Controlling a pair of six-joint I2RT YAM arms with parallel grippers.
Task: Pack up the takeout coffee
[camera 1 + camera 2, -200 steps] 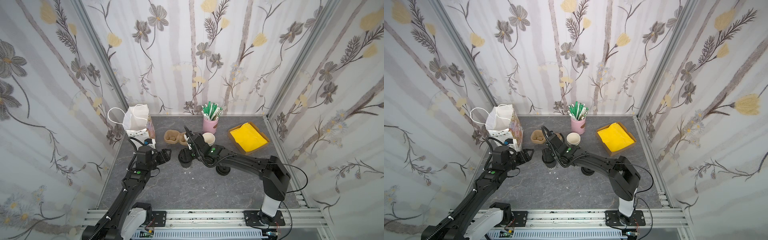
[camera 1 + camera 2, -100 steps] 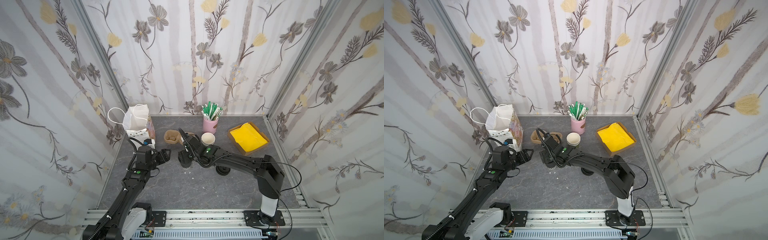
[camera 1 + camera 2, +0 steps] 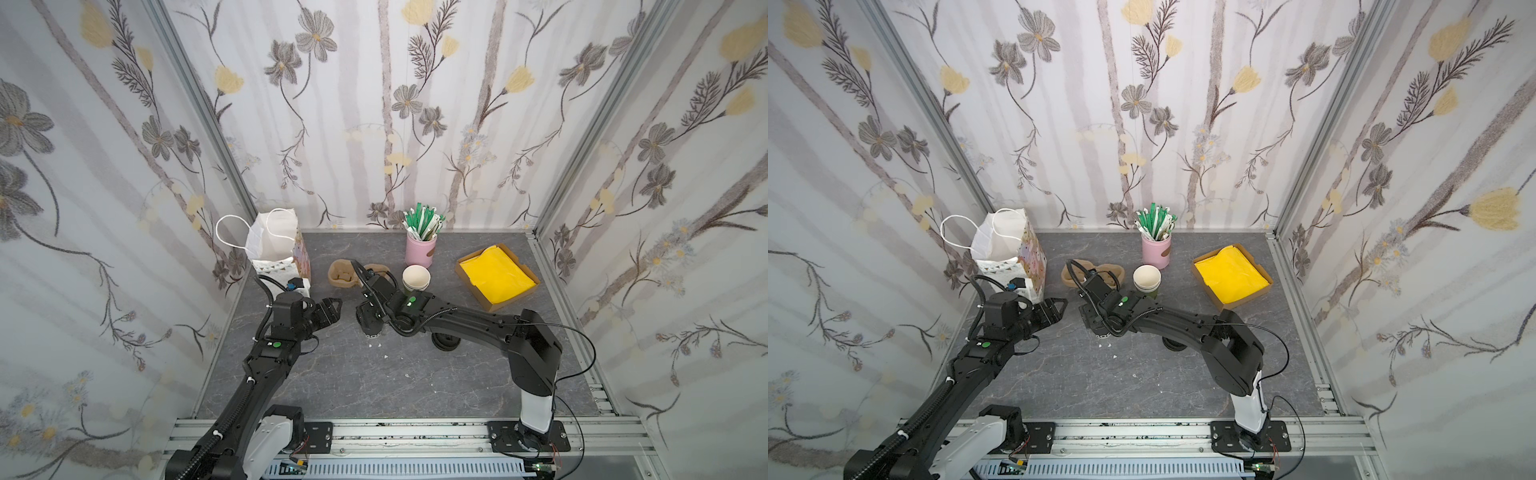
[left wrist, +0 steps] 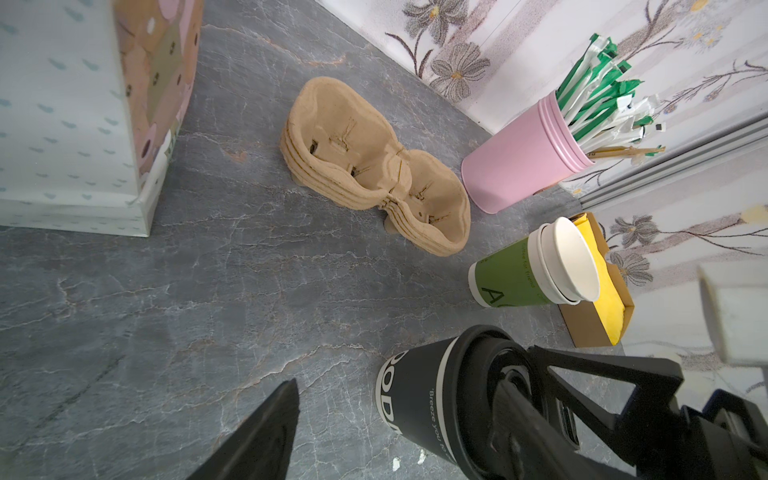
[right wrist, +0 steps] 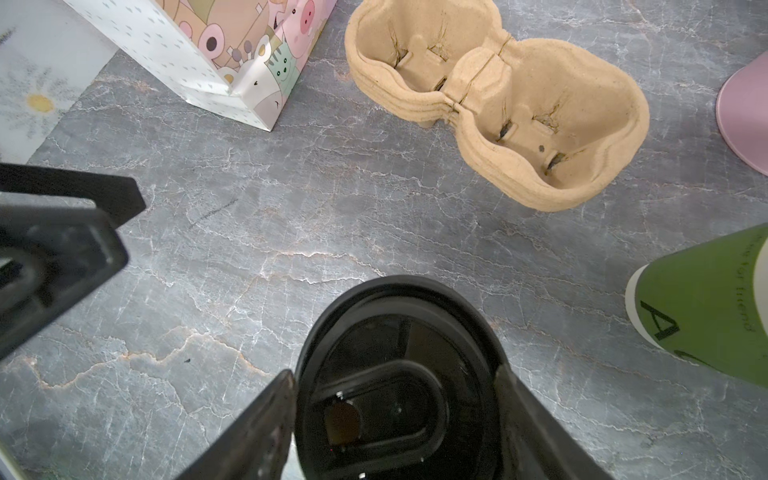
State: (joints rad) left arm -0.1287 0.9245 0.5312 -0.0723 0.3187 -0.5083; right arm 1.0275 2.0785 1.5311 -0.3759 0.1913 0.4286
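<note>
The takeout coffee (image 3: 371, 323) is a black paper cup with white lettering and a black lid, standing upright on the grey table in both top views (image 3: 1096, 322). My right gripper (image 3: 368, 311) reaches down over it from the right. In the right wrist view its fingers (image 5: 282, 399) press the lid's rim (image 5: 395, 324) on both sides. My left gripper (image 3: 336, 313) hangs open a little left of the cup (image 4: 419, 399), apart from it and empty. The white handled bag (image 3: 274, 245) stands open at the back left.
Stacked brown pulp cup carriers (image 3: 340, 274) lie behind the cup. A stack of lidless green cups (image 3: 415, 278) and a pink holder of straws (image 3: 420, 249) stand right of them. A cardboard tray of yellow napkins (image 3: 496, 276) sits far right. Loose black lids (image 3: 445, 340) lie under the right arm.
My right gripper has shifted slightly left over the cup and its jaws have narrowed onto the lid. The left arm has not moved.
</note>
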